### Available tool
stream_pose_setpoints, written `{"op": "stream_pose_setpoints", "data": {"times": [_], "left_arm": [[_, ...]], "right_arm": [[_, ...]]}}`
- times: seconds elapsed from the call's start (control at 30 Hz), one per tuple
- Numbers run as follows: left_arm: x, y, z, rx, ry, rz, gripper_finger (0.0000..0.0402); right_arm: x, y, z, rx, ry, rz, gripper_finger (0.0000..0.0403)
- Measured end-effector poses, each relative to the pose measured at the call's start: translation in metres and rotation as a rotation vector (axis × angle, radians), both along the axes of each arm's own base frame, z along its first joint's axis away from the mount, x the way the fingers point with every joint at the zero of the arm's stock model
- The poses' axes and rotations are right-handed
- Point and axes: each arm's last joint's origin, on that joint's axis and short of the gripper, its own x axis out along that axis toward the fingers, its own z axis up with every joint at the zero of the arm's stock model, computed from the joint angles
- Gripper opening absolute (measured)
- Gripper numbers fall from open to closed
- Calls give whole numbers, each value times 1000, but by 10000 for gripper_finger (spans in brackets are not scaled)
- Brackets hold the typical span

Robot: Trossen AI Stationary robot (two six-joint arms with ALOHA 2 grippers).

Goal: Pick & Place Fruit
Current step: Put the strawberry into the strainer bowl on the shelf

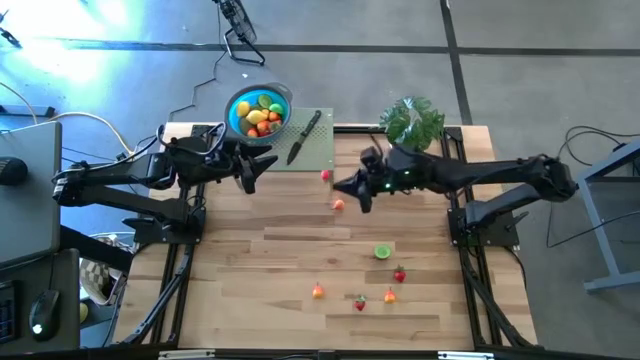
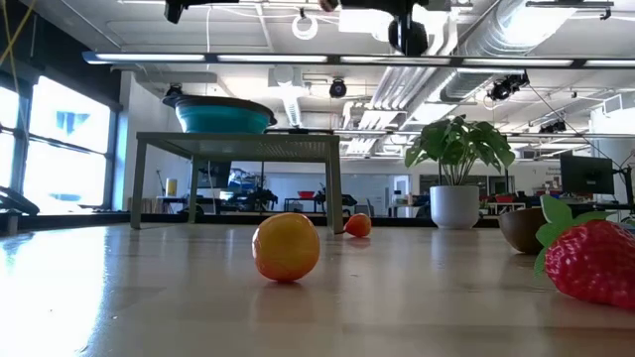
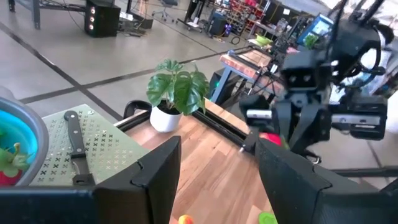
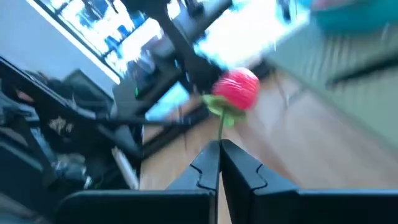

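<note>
Jaws pressed together, the right gripper (image 4: 219, 149) pinches the thin green stem of a small red toy fruit (image 4: 237, 89). From above, that fruit (image 1: 326, 175) hangs beside the perforated green mat (image 1: 320, 150); the left gripper (image 1: 250, 172) waits spread near the blue bowl (image 1: 236, 104)

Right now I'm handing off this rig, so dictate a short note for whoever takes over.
Right gripper: fingers shut on the stem of a red fruit, lifted over the table's middle.
Left gripper: fingers open, empty, beside the blue bowl.
Done: several fruit pieces already in the bowl, which sits by the green mat with the knife.
Left: the held fruit, one orange piece nearby, and five loose pieces on the table's near half.
</note>
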Motion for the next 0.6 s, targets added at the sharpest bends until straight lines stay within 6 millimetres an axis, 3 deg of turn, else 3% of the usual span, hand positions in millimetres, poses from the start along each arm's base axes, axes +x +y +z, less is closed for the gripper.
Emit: {"op": "stream_pose_setpoints", "data": {"times": [0.3, 0.6], "left_arm": [[2, 0, 0, -103, -51, 12, 202], [23, 0, 1, -64, -95, -29, 202]], "right_arm": [[2, 0, 31, -284, -313, -28, 3], [3, 1, 37, -545, -376, -55, 3]]}}
